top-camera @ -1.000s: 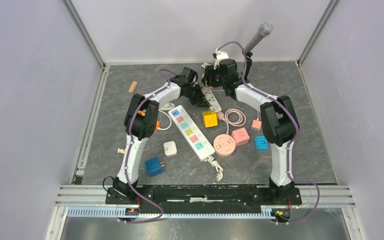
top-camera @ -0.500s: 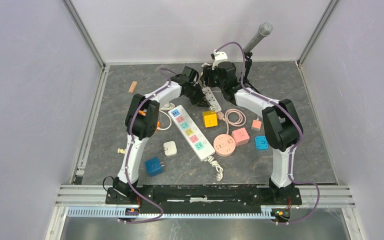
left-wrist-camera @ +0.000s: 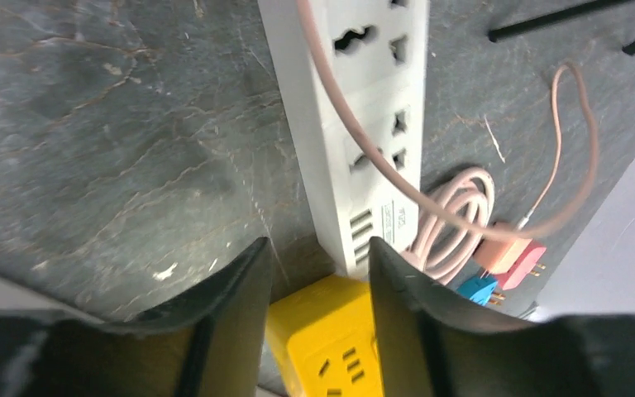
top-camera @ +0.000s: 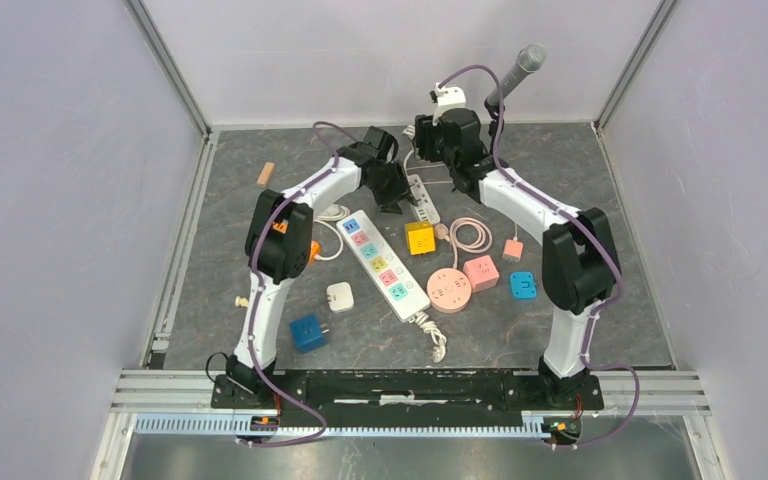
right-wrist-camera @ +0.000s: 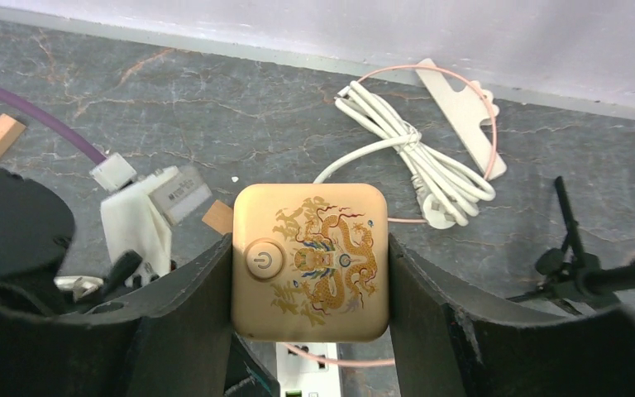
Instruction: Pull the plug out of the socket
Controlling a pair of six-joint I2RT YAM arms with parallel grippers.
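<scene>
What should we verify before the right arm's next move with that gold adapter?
1. Right gripper grip on gold adapter: ok, one finger on each side.
2. Adapter off the white power strip: ok, it is held above the strip, and the sockets in the left wrist view are empty.
3. Left gripper free: ok, open, nothing between its fingers.
4. Pink cable clear: not ok, it lies across the strip and could snag.
5. Adapter prongs: cannot tell, underside hidden.
</scene>
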